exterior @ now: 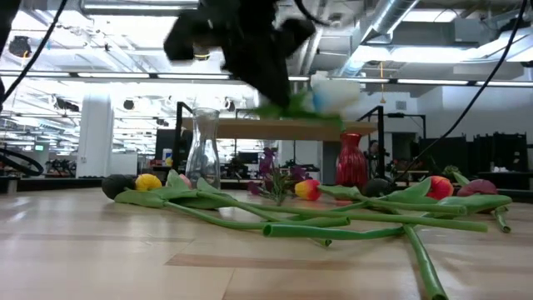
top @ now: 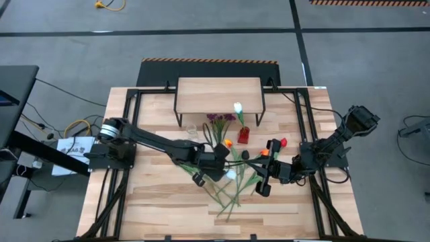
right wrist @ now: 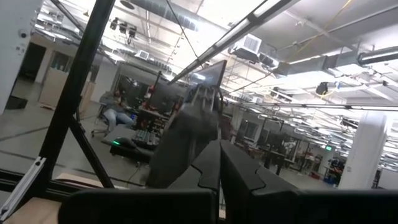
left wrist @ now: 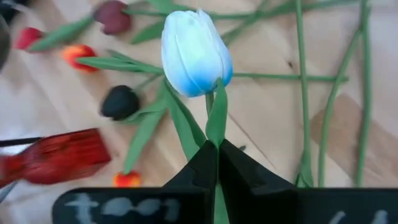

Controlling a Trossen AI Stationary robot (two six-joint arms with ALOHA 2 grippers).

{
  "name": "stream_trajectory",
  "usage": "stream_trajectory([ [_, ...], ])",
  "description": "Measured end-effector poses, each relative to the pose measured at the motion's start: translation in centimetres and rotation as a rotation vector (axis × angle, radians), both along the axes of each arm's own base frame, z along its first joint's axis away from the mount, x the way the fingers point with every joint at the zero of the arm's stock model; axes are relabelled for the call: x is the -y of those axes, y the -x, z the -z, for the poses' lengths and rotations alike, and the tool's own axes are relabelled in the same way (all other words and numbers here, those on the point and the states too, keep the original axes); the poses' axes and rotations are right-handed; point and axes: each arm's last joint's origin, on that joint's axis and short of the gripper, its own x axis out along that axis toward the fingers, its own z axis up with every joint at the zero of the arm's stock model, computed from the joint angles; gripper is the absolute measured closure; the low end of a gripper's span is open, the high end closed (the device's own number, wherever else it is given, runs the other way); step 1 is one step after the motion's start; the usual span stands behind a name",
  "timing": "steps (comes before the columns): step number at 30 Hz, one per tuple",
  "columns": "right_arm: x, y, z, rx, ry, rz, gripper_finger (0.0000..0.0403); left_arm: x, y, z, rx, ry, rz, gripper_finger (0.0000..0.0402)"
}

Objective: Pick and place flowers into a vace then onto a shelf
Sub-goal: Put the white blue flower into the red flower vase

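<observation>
Above the middle of the slatted table, the left gripper is clamped on the green stem of a white tulip, whose closed head has a faint blue tint and stands just beyond the fingertips with a leaf folded alongside. In the low view that tulip is lifted clear of the tabletop. Beneath it the other flowers lie flat in a loose tangle of long green stems, with orange, red, yellow and dark maroon heads spread between the two arms. A clear glass vase and a red vase stand upright near the shelf, which sits at the table's far edge; a purple sprig appears to stand beside the red vase and another white tulip in it, though the view is too small to be sure. Bare wood stays open along the near edge. The right gripper is closed and empty, raised at the table's right.
</observation>
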Motion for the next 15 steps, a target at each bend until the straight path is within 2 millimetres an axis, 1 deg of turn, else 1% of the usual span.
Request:
stream_trajectory([
  [5, -0.1, 0.1, 0.0, 0.000, -0.001, -0.002, 0.0403, -0.3, 2.1, -4.1, 0.075, 0.060, -0.049, 0.0401],
  [9, -0.1, 0.1, 0.0, 0.002, -0.002, -0.003, 0.0403, -0.5, 4.0, -7.7, 0.179, 0.132, -0.088, 0.0401],
  [15, -0.1, 0.1, 0.0, 0.003, -0.004, -0.001, 0.0403, -0.8, 6.8, -12.9, 0.371, 0.329, -0.112, 0.0401],
])
